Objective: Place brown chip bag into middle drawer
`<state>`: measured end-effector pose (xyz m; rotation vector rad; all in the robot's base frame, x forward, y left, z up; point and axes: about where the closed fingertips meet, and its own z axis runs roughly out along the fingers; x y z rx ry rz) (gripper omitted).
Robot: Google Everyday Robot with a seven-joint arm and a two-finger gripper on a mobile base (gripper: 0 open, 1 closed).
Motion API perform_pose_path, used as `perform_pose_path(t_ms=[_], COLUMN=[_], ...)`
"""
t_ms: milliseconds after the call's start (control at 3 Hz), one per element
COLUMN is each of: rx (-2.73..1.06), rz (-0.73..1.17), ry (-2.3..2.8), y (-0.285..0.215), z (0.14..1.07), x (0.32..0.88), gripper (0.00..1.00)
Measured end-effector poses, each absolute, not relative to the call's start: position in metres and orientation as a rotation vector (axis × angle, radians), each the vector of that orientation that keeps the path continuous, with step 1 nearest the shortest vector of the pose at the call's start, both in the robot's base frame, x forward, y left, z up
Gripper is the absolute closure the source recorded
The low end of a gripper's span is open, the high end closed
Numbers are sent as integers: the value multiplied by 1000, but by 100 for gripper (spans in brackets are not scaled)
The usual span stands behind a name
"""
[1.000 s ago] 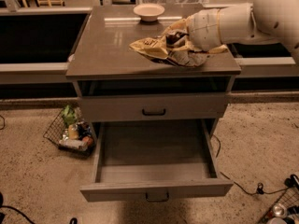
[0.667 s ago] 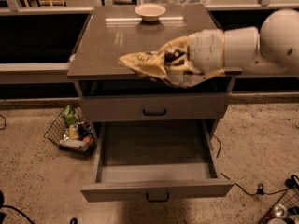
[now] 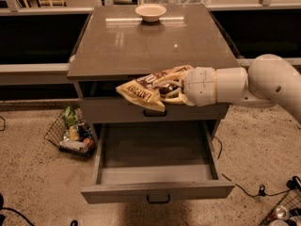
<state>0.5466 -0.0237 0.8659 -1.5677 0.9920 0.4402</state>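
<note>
One gripper [image 3: 168,87], jaws gripping one brown chip bag [image 3: 140,93], over one middle drawer [image 3: 157,190].

Only one camera was there, so no second view shared anything with it. It stood in front of the cabinet [image 3: 141,46], higher than its top, and looked forward and down. The distance was middle: the whole cabinet, the open middle drawer [image 3: 157,190] near the lower edge, the bowl [image 3: 150,12] at the far edge and the floor with a wire basket [image 3: 70,133] at the left were inside. The arm [image 3: 235,84] entered from the right, and the gripper [image 3: 170,88], closed around the brown chip bag [image 3: 138,92], was near the centre.
</note>
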Motion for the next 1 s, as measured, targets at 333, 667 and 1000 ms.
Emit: perform_pose_path(t_ms=[333,667,1000], rx=[-1566,-1516,-1456], rz=[451,452,443], ry=[1003,1131,1270], y=[-24,-51,-74], z=[860,818,772], x=[546,533,511], gripper=[100,100,100])
